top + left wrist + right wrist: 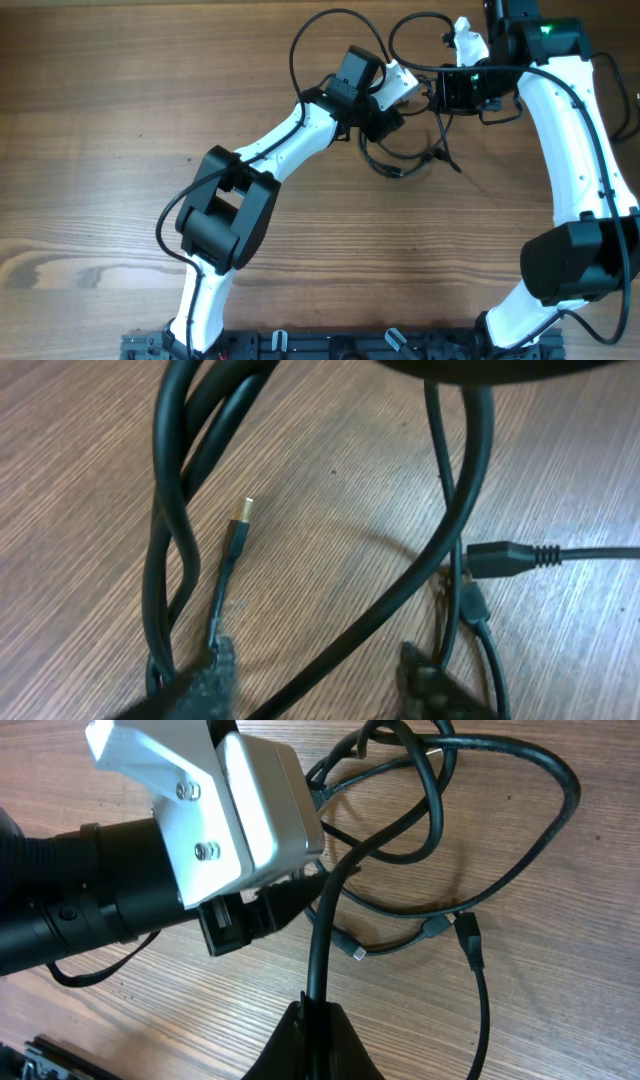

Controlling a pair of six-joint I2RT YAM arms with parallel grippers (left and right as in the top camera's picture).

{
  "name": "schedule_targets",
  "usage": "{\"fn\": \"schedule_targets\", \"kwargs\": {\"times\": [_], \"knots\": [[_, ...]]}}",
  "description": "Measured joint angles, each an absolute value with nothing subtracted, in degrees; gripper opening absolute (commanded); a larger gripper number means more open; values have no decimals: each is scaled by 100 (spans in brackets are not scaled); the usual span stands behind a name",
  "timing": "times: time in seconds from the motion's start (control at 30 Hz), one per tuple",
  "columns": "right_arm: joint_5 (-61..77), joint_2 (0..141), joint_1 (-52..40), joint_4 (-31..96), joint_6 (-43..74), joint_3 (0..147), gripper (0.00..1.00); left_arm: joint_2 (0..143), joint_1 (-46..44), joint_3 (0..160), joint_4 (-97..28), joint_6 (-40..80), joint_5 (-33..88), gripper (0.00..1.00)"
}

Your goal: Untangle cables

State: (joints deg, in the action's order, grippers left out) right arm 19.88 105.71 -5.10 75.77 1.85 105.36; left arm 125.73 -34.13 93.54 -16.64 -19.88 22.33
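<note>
Right now the right gripper (316,1015) pinches one black cable (322,925) tight over the cables (395,170) tangled on the wooden table (100,120), the left gripper (318,665) is half wide around others, and next it likely must grab one and pull gently.

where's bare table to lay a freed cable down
Free: the wide bare wood of the table left of the left arm, and the stretch between that arm and the right arm, nearer than the cables. Crowded: the far side, where cables loop around both wrists.
</note>
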Motion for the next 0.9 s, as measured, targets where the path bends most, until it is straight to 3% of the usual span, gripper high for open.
{"fn": "schedule_targets", "kwargs": {"times": [0.17, 0.23, 0.27, 0.37, 0.67, 0.9], "knots": [[1988, 10571, -510, 7577, 185, 10536, 4, 12615, -3413, 9354, -1605, -2180, 2233, 57], [1988, 10571, -510, 7577, 185, 10536, 4, 12731, -3413, 9354, -1490, -2276, 2233, 50], [1990, 10571, -510, 7579, 185, 10536, 4, 12822, -3413, 9356, -1393, -2311, 2233, 43], [1990, 10571, -510, 7577, 185, 10536, 4, 13034, -3413, 9354, -1282, -2375, 2228, 6], [1992, 10571, -495, 7310, 327, 10536, 4, 13093, -3369, 9356, -1332, -1988, 1949, 4], [2058, 10571, -75, 6766, 1002, 10536, 4, 12213, -2982, 9323, -2829, -902, 2126, 4]]}}
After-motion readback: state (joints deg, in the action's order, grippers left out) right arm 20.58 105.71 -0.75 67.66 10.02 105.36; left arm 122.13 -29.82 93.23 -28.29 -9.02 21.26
